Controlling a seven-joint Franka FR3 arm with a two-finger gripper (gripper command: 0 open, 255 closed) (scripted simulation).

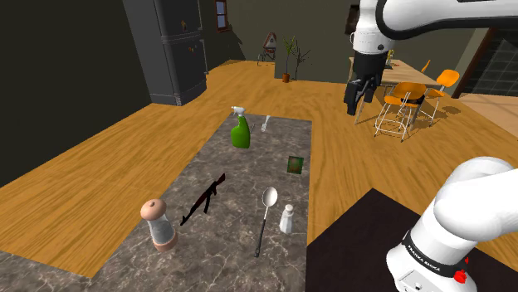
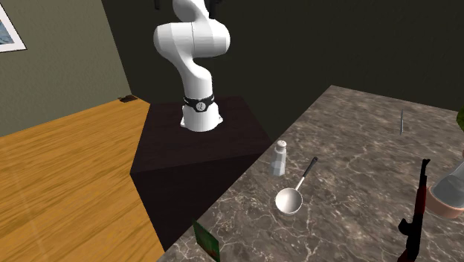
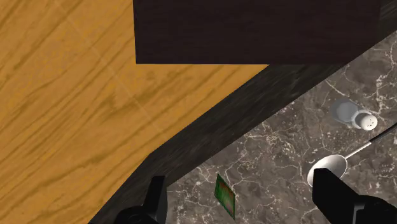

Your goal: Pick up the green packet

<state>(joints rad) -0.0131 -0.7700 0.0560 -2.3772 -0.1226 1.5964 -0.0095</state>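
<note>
Approach to green packet (image 3: 224,196), upright near table (image 3: 280,146) edge.
We lower the released claw (image 1: 358,104) until its fingers straddle the thin faces.

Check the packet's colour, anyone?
The packet is mottled green with darker blotches; it shows best in the wrist view.

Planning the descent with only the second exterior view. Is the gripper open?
Observer: Yes, the wrist view shows the gripper open, fingers apart, clasping nothing.
Operator: Is it near the green packet?
Observer: No, in the shoulder view it hangs high, well above the green packet.
Operator: Anything else green to confuse it with?
Observer: A green spray bottle stands farther along the table, away from the stand.
</note>
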